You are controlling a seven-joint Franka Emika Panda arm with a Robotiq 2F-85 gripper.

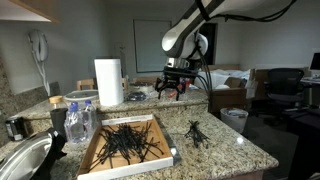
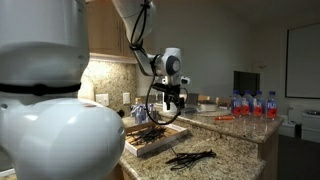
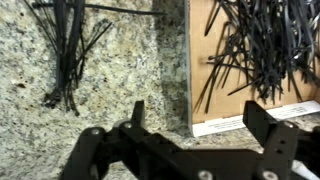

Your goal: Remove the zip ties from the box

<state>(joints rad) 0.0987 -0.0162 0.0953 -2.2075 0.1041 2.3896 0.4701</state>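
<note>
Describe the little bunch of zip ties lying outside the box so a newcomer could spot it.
Find the granite counter, then the shallow box heaped with black zip ties. Beside the box, on bare stone, lies a small bunch. It is the only pile outside the box and far smaller than the heap inside.

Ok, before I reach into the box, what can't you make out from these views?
1. Wrist view: the box runs off the top and right edges, cutting off some of its zip ties.
2. Exterior view: the robot's white base hides the lower left of the scene.
3. Both exterior views: the boxed ties and the loose bunch are too small and tangled to count.
</note>
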